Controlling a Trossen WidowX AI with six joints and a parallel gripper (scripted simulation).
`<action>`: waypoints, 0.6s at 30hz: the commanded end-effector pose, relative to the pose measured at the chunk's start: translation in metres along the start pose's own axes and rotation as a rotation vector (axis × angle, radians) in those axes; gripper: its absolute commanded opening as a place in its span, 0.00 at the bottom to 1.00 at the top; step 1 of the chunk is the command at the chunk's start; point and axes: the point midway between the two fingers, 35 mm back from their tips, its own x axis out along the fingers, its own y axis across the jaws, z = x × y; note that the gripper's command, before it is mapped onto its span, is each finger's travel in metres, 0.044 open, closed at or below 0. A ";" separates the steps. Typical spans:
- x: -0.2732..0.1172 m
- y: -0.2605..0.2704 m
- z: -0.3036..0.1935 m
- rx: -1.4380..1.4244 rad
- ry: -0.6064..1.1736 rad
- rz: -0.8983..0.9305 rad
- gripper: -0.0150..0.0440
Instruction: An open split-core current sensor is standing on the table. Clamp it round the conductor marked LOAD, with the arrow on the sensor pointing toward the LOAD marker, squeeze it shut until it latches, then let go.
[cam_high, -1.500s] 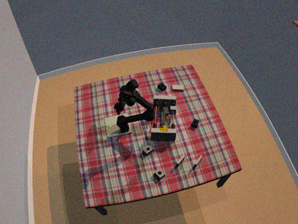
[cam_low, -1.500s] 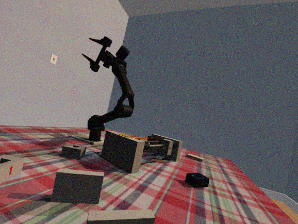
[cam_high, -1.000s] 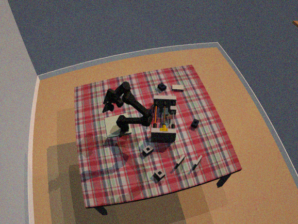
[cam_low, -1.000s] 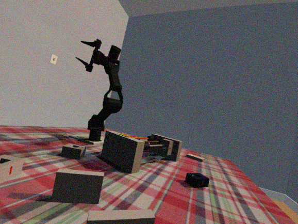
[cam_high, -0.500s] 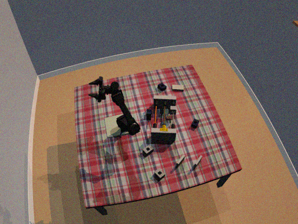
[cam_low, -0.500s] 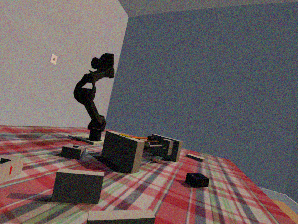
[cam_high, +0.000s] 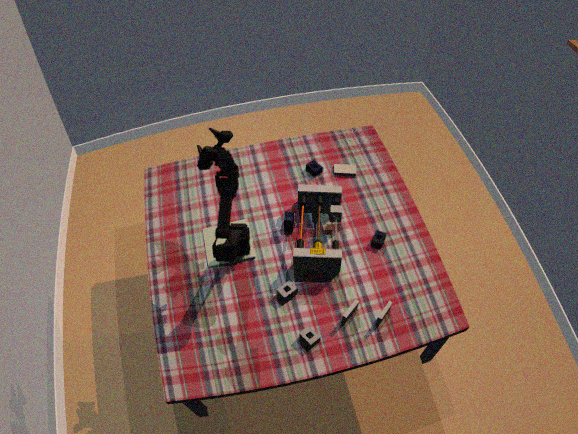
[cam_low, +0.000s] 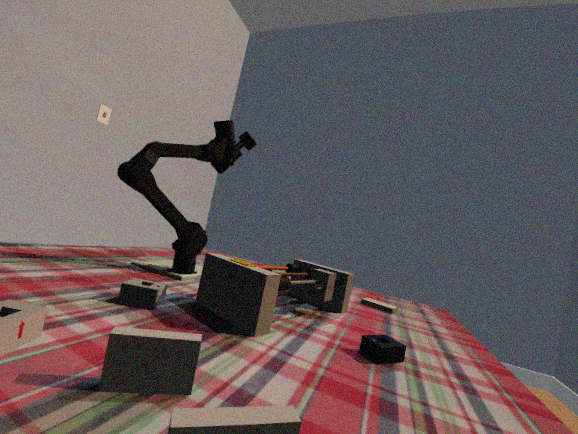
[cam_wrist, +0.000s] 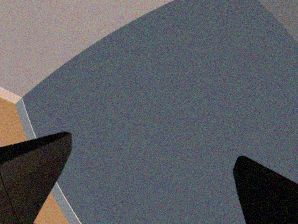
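My gripper (cam_high: 212, 140) (cam_low: 247, 141) (cam_wrist: 155, 155) is open and empty. It is raised high over the back left of the table and points away at the wall. The wrist view shows only walls and a floor corner. The fixture has a far end block (cam_high: 319, 192) (cam_low: 345, 287) and a near end block (cam_high: 316, 264) (cam_low: 235, 295), with orange conductors between them. A yellow LOAD marker (cam_high: 317, 250) sits at the near end of the right orange conductor (cam_high: 319, 220). A small dark upright piece (cam_high: 289, 222), possibly the sensor, stands just left of the fixture; its jaws are too small to tell.
Two dark cubes lie at the back (cam_high: 313, 167) and to the right (cam_high: 378, 239) (cam_low: 382, 348). Two white cubes with dark holes (cam_high: 286, 291) (cam_high: 309, 340) and two slabs (cam_high: 350, 312) (cam_high: 382, 312) lie in front. A white slab (cam_high: 344, 169) lies at the back.
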 end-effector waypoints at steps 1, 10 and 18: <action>-0.013 -0.033 -0.056 0.059 0.210 -0.189 1.00; -0.094 -0.099 -0.148 0.151 0.573 -0.645 1.00; -0.213 -0.134 -0.190 0.193 0.815 -1.116 1.00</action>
